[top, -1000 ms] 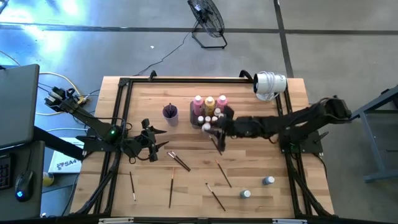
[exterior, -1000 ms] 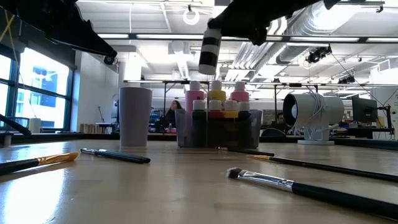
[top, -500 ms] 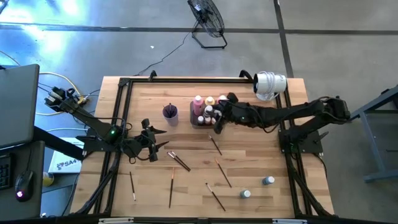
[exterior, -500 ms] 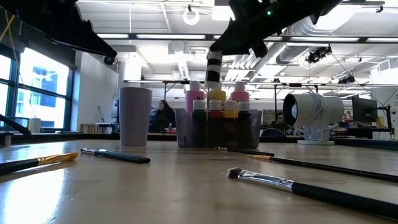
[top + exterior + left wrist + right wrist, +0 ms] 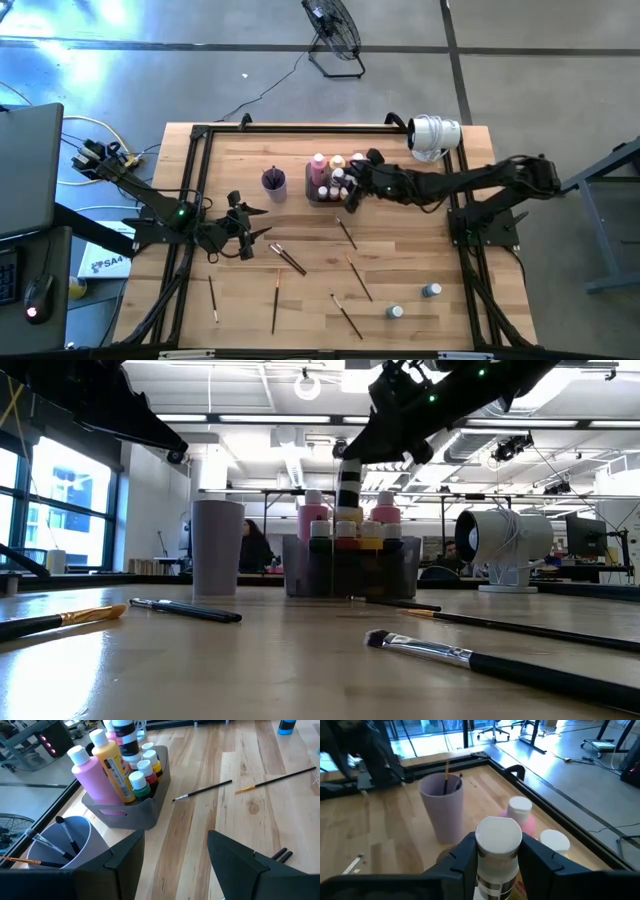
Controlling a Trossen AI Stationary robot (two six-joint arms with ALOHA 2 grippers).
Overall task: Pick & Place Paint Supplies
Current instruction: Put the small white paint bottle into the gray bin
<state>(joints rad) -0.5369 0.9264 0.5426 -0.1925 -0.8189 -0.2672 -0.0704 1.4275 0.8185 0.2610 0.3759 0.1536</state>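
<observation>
My right gripper (image 5: 346,187) hangs over the dark grey tray (image 5: 312,196), shut on a small black-and-white striped paint bottle (image 5: 349,485) with a white cap (image 5: 499,836). Pink and yellow-orange bottles (image 5: 102,772) and tiny capped ones (image 5: 141,775) stand upright in the tray. Next to the tray's left side stands the purple cup (image 5: 274,181) with brushes in it. Several dark-handled paintbrushes (image 5: 288,257) lie flat on the table. My left gripper (image 5: 175,855) waits open over the table's left part, touching nothing. My right gripper pinches the striped bottle's upper body (image 5: 492,879), just under the white cap, between its two fingers (image 5: 461,855). The fingers come from the table's right, slanting a little downward. The bottle hangs upright over the tray, its lower end (image 5: 348,510) level with the tall bottles' caps; whether it touches them I cannot tell.
A white round device (image 5: 433,135) stands at the far right corner. Two small bottles (image 5: 396,312) (image 5: 431,290) stand near the front right. More brushes (image 5: 346,315) lie toward the near edge. A black frame (image 5: 200,135) rims the table.
My right gripper has carried the striped bottle from the tray's near side toward the far edge, over the tray, and has sunk with it. The bottle stays upright and now hangs lower, among the bottle tops.
</observation>
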